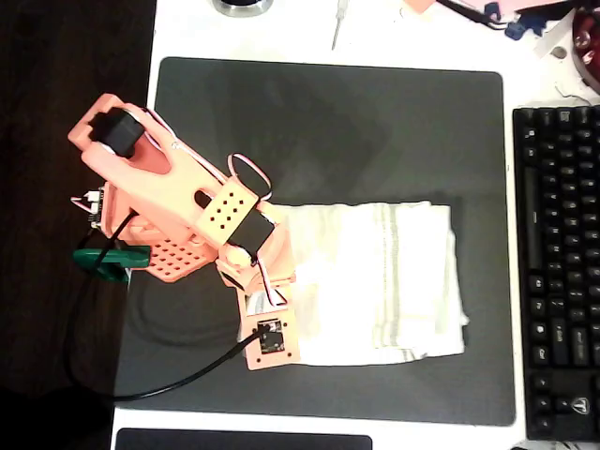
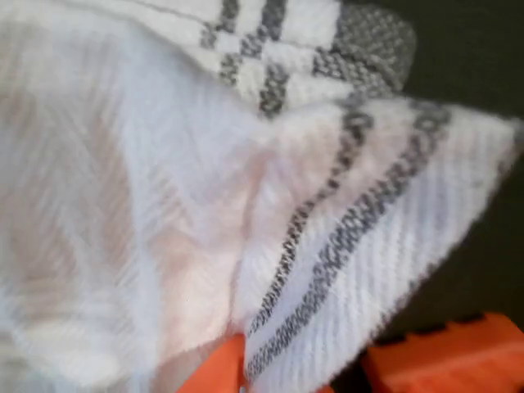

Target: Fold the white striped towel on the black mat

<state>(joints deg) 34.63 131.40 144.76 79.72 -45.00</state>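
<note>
Black mat (image 1: 328, 122): large, flat, matte dark grey-black rectangle with rounded corners, covering most of the white table (image 1: 281, 28) in the overhead view. A black keyboard (image 1: 560, 262) sits just off its right edge.

White striped towel (image 1: 384, 281): soft white cloth with groups of thin grey stripes, lying on the mat's lower-right part, well inside its borders. It looks already doubled at least once; layered edges show along the right and bottom. In the overhead view its long axis runs left-right, and one grey stripe band crosses it top to bottom, right of centre.

Salmon-orange arm (image 1: 159, 206): base at the mat's left edge, reaching right and down, with the wrist over the towel's left edge.

Gripper (image 2: 286, 368): orange finger tips at the bottom edge of the wrist view, with towel layers (image 2: 246, 205) bunched directly in front and between them. It appears to be clamped on the towel's left edge, cloth lifted close to the lens.

Key relation: all the rest of the towel lies to the right of the gripper along the long axis. Judgement: the next fold probably means carrying the held left edge rightward over the body toward the right edge. Risk: layers slipping or dragging the whole towel.
</note>
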